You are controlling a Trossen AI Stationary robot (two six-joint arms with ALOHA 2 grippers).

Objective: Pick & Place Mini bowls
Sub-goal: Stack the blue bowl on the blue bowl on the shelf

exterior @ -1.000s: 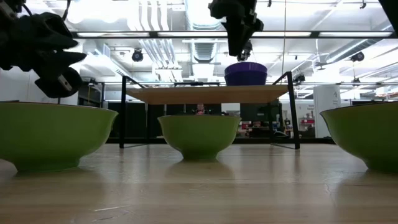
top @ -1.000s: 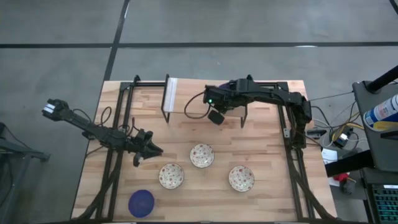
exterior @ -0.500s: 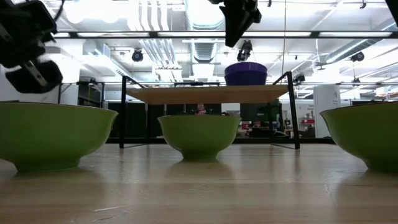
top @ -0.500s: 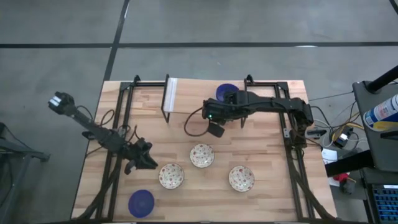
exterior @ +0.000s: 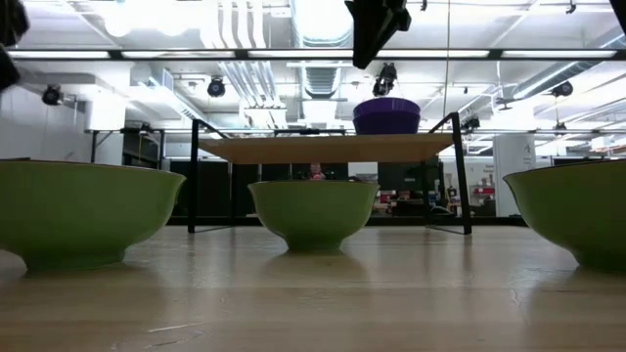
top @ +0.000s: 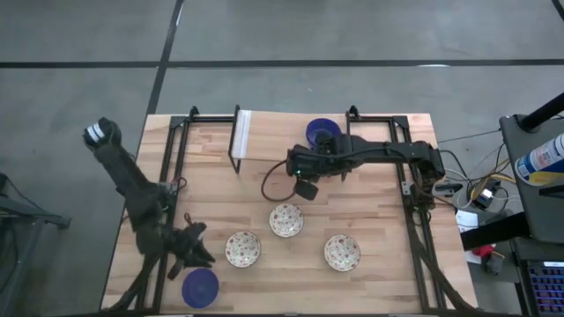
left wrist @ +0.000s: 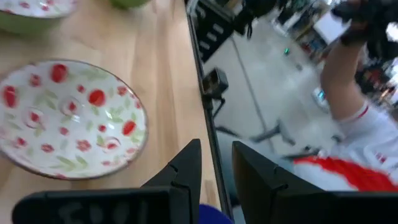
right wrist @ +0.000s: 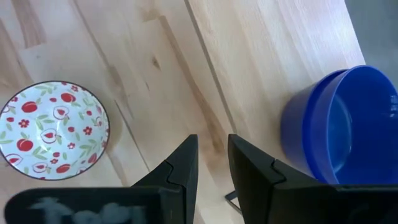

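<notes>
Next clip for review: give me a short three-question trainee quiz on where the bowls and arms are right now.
1. True or false: the left claw hovers just above the blue bowl at the table's near left corner, with nothing between its fingers.
2. How many patterned white bowls lie on the table top? A) two B) three C) four
3. Fill in: two stacked blue bowls sit on the raised ____ at the back, beside the right claw.

Key: 1 true; 2 B; 3 shelf. Both claws hold nothing, each with a narrow gap between its fingers.
</notes>
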